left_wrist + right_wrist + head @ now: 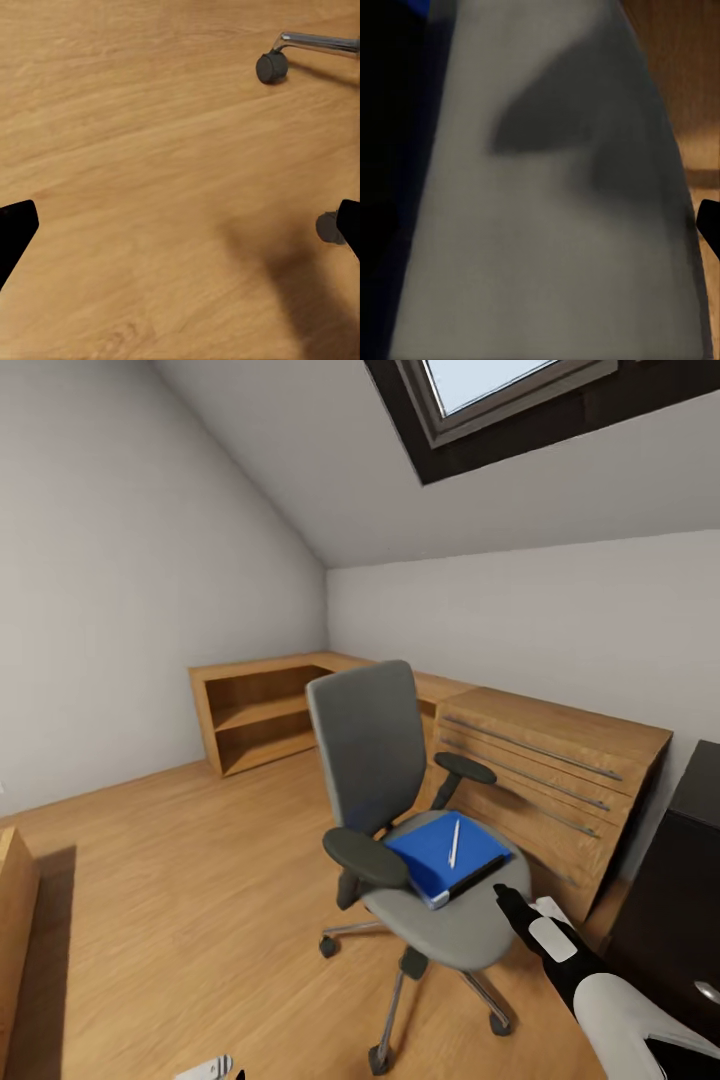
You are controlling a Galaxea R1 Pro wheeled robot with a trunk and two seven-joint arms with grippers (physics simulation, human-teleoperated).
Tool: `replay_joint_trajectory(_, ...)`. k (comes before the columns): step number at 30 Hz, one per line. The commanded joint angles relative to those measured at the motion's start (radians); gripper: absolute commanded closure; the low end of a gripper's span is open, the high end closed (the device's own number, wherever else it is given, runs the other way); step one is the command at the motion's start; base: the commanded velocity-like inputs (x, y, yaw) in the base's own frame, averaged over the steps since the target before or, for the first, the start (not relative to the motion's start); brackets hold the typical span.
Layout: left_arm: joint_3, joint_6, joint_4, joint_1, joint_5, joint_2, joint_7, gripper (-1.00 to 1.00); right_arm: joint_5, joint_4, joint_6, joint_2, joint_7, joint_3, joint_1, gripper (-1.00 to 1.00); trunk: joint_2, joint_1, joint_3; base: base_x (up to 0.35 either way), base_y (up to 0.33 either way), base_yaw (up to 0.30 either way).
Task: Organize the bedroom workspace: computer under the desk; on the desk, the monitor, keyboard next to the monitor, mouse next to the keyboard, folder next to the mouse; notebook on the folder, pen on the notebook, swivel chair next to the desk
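Just ahead of right hand (512, 905): swivel chair (400, 830) seat carrying blue folder (445, 856), pen (454, 843) on top. Right hand's opening unclear; left hand (180, 232) spread apart.

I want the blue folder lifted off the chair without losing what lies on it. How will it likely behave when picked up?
The folder looks flat and thick, so probably fairly stiff. The pen lies loose on top and could roll or slide off if the folder tilts. It rests on the swivel chair, whose wheeled base may roll if the right hand pushes against it.
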Motion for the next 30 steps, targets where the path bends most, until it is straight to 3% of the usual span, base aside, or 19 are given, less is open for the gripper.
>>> replay_joint_trajectory(1,-0.001,0.0,0.0,-0.001,0.008,0.0,0.002,-1.0,-0.02,-0.003,0.005,0.001,-0.002,0.002,0.0,-1.0,0.0,0.0,-0.001,0.285,0.0,0.0)
replay_joint_trajectory(5,-0.001,0.001,0.0,-0.001,0.009,0.0,0.002,-1.0,-0.02,-0.003,0.005,0.0,-0.002,0.002,0.0,-1.0,0.0,0.0,-0.001,0.012,0.0,0.0)
replay_joint_trajectory(19,-0.001,0.001,0.0,-0.001,0.009,0.0,0.002,-1.0,-0.02,-0.002,0.0,0.002,-0.001,0.003,0.0,-1.0,0.0,0.0,-0.001,-0.316,0.0,0.0)
replay_joint_trajectory(24,-0.001,0.001,0.001,-0.001,0.009,0.0,0.002,-1.0,-0.014,0.001,-0.002,0.052,0.054,0.003,0.0,-1.0,0.0,0.0,-0.001,-0.333,0.0,0.0)
replay_joint_trajectory(30,-0.001,0.001,0.001,-0.001,0.011,0.0,0.002,-1.0,-0.01,0.006,0.0,0.073,0.095,0.005,0.002,-1.0,0.0,0.0,-0.001,-0.211,0.0,0.0)
